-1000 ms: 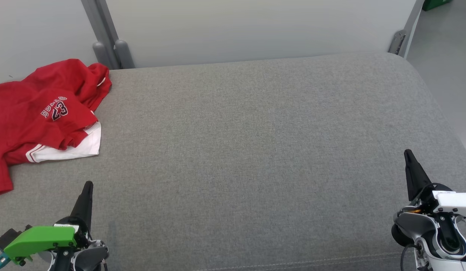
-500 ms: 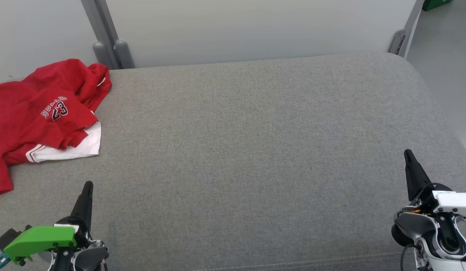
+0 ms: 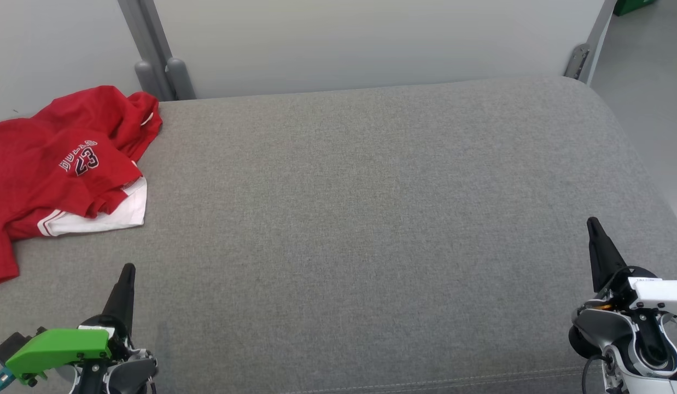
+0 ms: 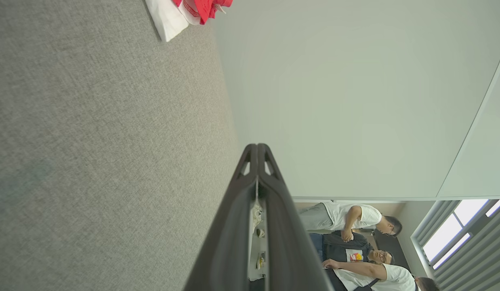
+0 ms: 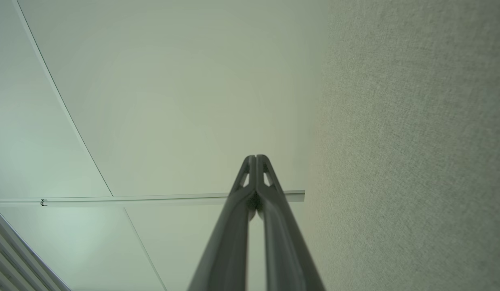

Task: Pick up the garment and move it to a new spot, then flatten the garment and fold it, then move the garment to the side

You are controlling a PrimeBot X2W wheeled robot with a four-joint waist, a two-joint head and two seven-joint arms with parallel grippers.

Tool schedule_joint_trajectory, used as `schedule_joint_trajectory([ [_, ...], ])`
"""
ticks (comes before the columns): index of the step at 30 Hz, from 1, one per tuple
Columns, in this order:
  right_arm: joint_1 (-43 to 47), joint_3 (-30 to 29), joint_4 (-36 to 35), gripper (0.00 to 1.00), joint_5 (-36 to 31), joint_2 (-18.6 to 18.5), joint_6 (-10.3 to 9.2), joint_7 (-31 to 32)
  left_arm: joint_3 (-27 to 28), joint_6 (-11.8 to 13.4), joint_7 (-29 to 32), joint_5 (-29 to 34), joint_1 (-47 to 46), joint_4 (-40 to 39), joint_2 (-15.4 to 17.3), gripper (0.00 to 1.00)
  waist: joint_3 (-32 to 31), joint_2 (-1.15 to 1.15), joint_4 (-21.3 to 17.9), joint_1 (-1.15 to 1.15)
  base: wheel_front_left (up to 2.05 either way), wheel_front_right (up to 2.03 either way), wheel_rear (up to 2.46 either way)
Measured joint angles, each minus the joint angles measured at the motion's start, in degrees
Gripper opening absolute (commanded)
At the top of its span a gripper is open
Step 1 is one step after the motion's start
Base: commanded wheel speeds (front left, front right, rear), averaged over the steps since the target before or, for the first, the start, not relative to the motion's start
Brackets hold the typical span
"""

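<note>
Garment (image 3: 59,164) crumpled far-left on cushion (image 3: 371,219); L pincer (image 3: 128,268) & R pincer (image 3: 592,221) both closed, empty.

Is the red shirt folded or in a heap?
In a heap: the shirt lies bunched at the far left of the cushion, red layers creased over a white part, neither flat nor folded.

Grey fabric couch (image 3: 371,219) against pale wall panels (image 3: 360,38).

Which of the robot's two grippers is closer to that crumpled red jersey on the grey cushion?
Left. The left gripper sits just short of the red jersey, not touching it. The right gripper is far across the grey cushion, at its opposite side.
</note>
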Motion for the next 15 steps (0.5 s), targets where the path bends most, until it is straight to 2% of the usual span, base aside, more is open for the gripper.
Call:
schedule_joint_trajectory([
  [3, 0.22, 0.0, 0.38, 0.0, -0.01, 0.12, -0.01, 0.0, -0.01, 0.02, 0.0, 0.01, 0.14, 0.46, -0.1, 0.0, 0.0, 0.0, 0.0, 0.0, 0.0, 0.0, 0.0],
  [4, 0.7, -0.01, 0.94, 1.0, -0.01, 0.37, -0.04, 0.0, -0.04, 0.04, 0.0, 0.01, 0.54, 1.1, -0.3, 1.0, 0.0, 0.0, 0.0, 0.0, 0.0, 0.0, 0.0],
  [15, 2.53, 0.68, 1.05, 1.0, -0.86, 1.0, -0.08, -1.12, -1.35, 0.07, -0.81, 0.02, 2.21, 1.52, -1.01, 1.0, 0.05, 0.0, 0.12, 0.0, 0.0, 0.0, 0.0],
])
